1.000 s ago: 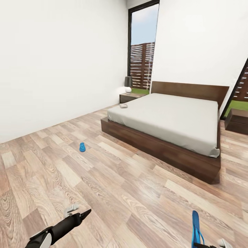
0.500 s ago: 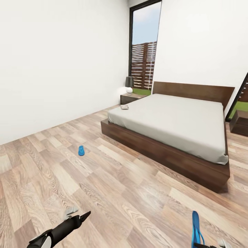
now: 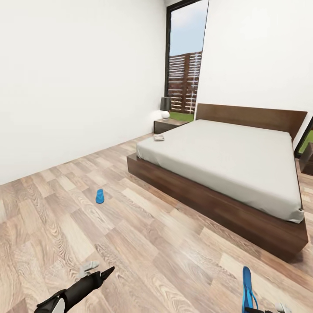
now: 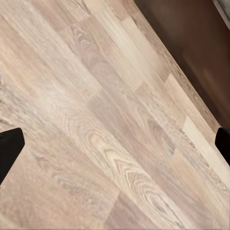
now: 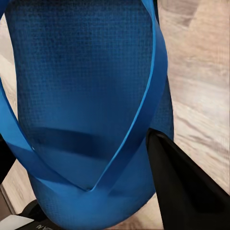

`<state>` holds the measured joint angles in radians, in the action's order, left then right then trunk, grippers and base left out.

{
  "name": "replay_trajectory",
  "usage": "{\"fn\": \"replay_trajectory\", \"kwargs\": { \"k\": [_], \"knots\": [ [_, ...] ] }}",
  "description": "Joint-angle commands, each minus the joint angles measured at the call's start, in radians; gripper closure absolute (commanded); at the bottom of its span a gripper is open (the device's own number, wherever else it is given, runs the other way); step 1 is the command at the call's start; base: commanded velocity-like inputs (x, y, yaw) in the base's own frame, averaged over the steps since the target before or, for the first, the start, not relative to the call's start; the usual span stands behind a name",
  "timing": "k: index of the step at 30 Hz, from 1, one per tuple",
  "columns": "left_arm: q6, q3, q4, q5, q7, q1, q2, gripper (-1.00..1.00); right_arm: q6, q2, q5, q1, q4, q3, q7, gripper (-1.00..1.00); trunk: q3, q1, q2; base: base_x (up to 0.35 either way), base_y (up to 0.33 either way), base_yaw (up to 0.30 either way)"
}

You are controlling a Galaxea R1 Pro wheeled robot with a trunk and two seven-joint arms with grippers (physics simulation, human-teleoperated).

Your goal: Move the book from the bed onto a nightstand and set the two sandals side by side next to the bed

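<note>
Head view: one sandal [image 3: 248,290] stands on end at the right gripper, long axis pointing toward the bed [image 3: 226,161]; second sandal [image 3: 100,196] lies on the floor, well apart, nearer the left arm. Book [image 3: 158,138] sits on the bed's left edge, toward the foot end. Left wrist: fingers [image 4: 9,148] spread, empty. Right wrist: fingers [image 5: 184,187] pinch the sandal.

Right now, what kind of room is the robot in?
A bedroom, most likely: a large bed with a dark wooden headboard stands on the wood-plank floor, and a nightstand sits beside it near a tall window.
</note>
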<state>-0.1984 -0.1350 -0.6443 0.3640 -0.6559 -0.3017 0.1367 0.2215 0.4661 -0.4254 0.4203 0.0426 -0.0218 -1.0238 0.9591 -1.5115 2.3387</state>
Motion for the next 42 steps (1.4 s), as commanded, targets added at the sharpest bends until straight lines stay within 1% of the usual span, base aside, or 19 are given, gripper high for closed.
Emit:
{"fn": "replay_trajectory", "kwargs": {
  "k": [1,6,19,30,42],
  "knots": [
    [-0.010,-0.002,0.000,0.009,-0.004,-0.001,0.000,-1.00,0.012,0.000,-0.004,0.000,0.001,-0.004,-0.001,1.00,0.001,0.000,0.000,0.313,-0.101,0.233],
    [-0.010,-0.002,0.000,0.009,-0.004,0.000,0.000,-1.00,0.012,0.000,-0.004,0.000,0.001,-0.004,-0.001,1.00,0.001,0.000,0.000,0.313,-0.103,0.188],
    [-0.010,-0.002,0.000,0.009,-0.004,0.000,0.000,-1.00,0.012,0.000,-0.004,0.000,0.001,-0.004,-0.001,1.00,0.001,0.000,0.000,0.313,-0.105,0.031],
    [-0.010,-0.002,0.000,0.009,-0.004,-0.001,0.000,-1.00,0.012,0.000,-0.004,0.000,0.001,-0.004,-0.001,1.00,0.001,0.000,0.000,0.313,-0.105,0.222],
    [-0.010,-0.002,0.001,0.009,-0.004,0.000,0.000,-1.00,0.012,0.000,-0.004,0.000,0.001,-0.004,-0.001,1.00,0.001,0.000,0.000,0.313,-0.103,0.026]
  ]
}}
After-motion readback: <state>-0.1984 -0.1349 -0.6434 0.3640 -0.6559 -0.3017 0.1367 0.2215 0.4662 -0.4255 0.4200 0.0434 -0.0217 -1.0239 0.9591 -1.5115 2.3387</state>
